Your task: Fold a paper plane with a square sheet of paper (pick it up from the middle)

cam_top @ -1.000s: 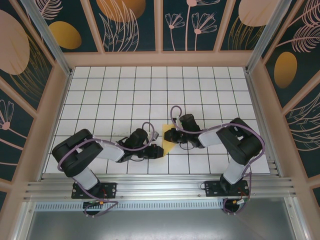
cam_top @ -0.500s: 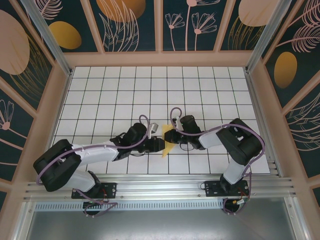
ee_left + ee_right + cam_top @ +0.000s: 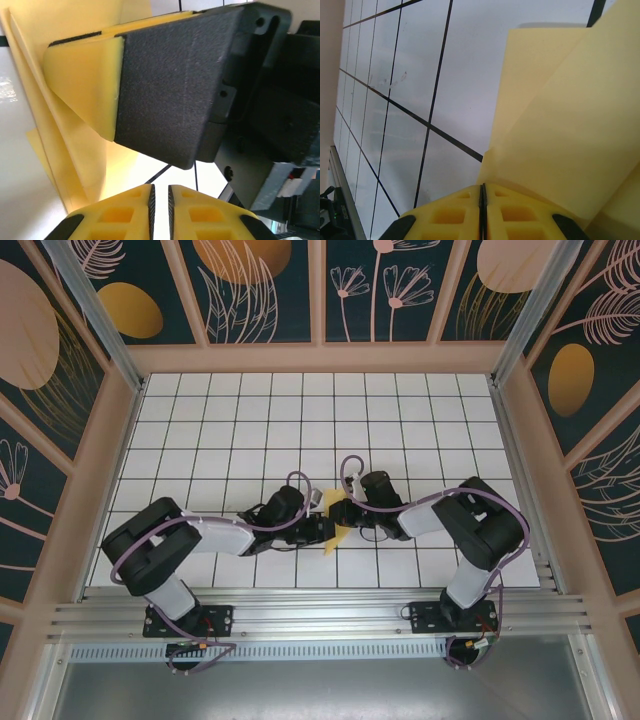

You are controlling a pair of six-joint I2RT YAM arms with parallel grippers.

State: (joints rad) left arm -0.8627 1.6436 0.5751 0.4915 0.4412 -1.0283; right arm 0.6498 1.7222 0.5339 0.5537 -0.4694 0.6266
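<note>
While right fingers (image 3: 445, 212) pinch the paper (image 3: 560, 125) (folded), left fingers (image 3: 115, 215) nearly meet.

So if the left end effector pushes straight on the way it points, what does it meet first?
Probably the right end effector: its black finger sits dead ahead, shut on the square sheet of paper; depth is unclear.

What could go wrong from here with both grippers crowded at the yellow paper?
One: the right gripper is shut on the thin folded paper; any sideways tug may tear it or spoil the creases. Two: the left gripper sits very close to the right one, so they could collide or crumple the paper between them.
</note>
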